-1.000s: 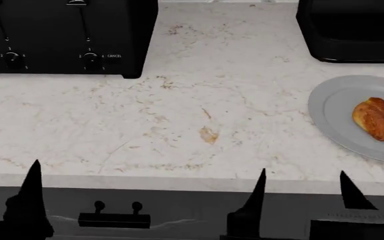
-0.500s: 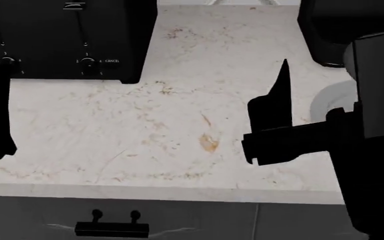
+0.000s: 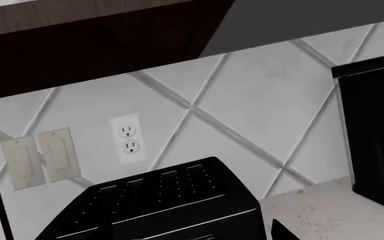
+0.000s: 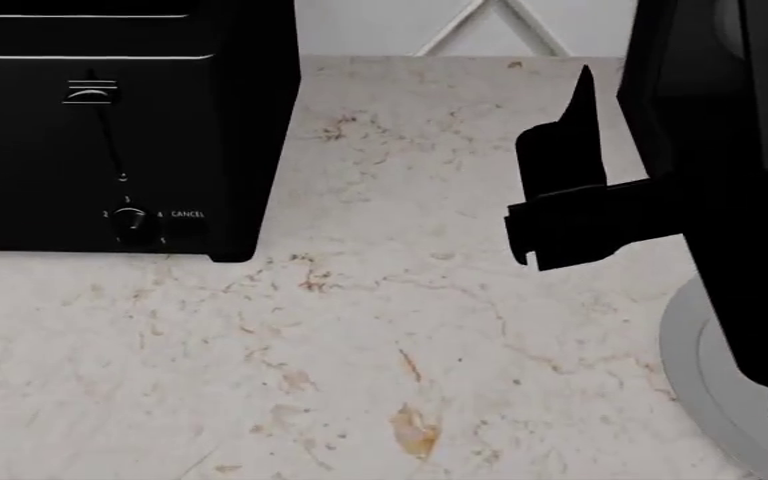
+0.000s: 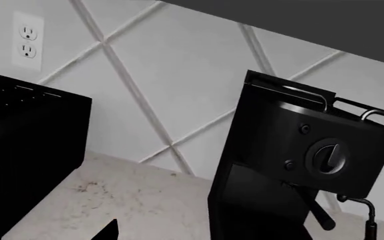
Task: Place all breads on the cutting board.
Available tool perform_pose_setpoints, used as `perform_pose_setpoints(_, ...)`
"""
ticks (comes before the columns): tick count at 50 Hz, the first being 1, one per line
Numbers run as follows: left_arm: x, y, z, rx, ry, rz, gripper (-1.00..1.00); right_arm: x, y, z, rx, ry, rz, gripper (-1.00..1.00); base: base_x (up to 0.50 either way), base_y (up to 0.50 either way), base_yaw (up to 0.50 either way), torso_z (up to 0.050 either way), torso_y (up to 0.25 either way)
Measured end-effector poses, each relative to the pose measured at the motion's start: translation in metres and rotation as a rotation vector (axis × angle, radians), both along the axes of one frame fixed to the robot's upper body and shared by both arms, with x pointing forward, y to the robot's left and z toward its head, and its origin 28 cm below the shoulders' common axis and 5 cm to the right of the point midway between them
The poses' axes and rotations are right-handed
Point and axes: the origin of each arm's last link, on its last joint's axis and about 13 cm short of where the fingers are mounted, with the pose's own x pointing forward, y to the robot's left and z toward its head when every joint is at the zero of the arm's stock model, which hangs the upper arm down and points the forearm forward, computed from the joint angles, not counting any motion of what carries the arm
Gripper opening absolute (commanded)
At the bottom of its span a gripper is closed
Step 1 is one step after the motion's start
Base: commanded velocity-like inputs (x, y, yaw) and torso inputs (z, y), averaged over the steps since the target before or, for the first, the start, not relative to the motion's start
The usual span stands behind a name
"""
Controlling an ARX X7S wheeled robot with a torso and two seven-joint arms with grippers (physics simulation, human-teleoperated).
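Reaching toward a bread is judged to be the step in hand, though no bread and no cutting board are shown in any current view, so their places cannot be told. Taking the toaster (image 4: 117,130) as the landmark: the marble counter (image 4: 357,330) lies in front of it and to its right; further right, the right gripper (image 4: 578,190) is held above the counter, one dark finger pointing up, and whether it is spread or closed cannot be told. Beyond it, a grey plate (image 4: 711,370) is glimpsed, mostly hidden by the arm. The left gripper is barely in view, and its state cannot be told.

For the step to be done well, the arm should be cleared from the head camera's line so that the plate can be checked.

An outlet (image 3: 126,139) on the wall behind the toaster is shown by both wrist views, the switches there only by the left wrist view; a coffee machine (image 5: 299,160), right of the toaster, is shown plainly only by the right wrist view.
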Motion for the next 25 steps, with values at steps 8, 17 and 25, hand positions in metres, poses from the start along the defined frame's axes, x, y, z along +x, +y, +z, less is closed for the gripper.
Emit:
perform_pose_setpoints(8,-0.001,0.001,0.001,-0.001,-0.007,0.001,1.00,0.001,-0.008,0.000,-0.011,0.032,-0.022,1.00,0.00,0.00,0.00,0.000,0.000)
perform_pose_setpoints(17,-0.002,0.002,0.001,-0.008,-0.010,-0.004,1.00,-0.003,-0.024,0.006,0.011,0.140,-0.058,1.00,0.00,0.00,0.00,0.000,0.000)
perform_pose_setpoints(25,-0.004,0.002,0.002,-0.011,-0.015,-0.007,1.00,-0.009,-0.038,0.017,0.034,0.220,-0.077,1.00,0.00,0.00,0.00,0.000,0.000)
